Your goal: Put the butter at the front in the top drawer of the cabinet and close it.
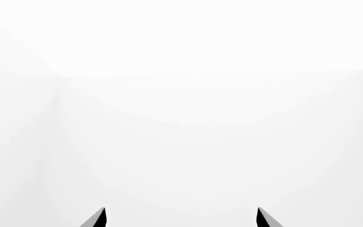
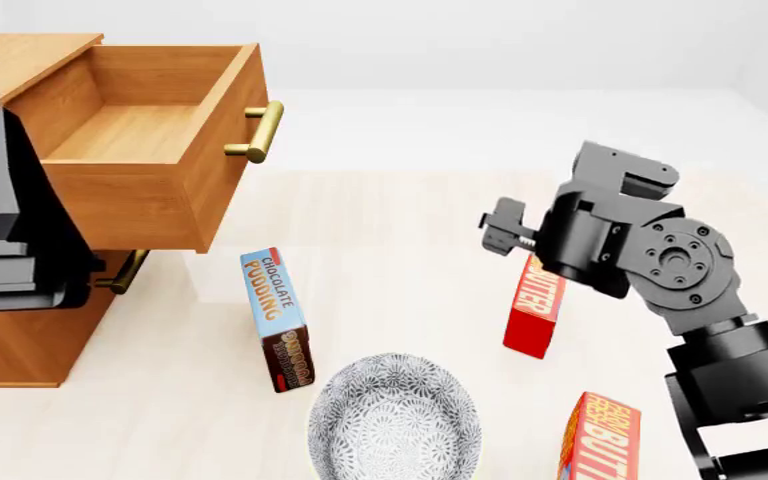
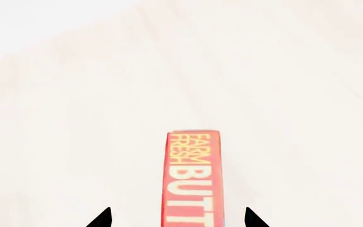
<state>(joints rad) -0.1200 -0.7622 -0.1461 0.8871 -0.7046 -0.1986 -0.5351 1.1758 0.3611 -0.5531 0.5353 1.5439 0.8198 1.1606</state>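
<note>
The right tool (image 3: 176, 218) is spread open astride the butter (image 3: 192, 177), which stands upright on the floor (image 2: 398, 240) at about five o'clock from the top drawer (image 2: 157, 150), already pulled out to receive it. The left tool (image 1: 180, 218), also open, holds nothing.

My head camera looks forward and down across the cabinet (image 2: 37, 330), floor and both arms. The right wrist camera sits close above the butter (image 3: 191, 177), between its fingertips (image 3: 102, 218); that carton is shared with the head view. My left wrist camera faces blank white.
</note>
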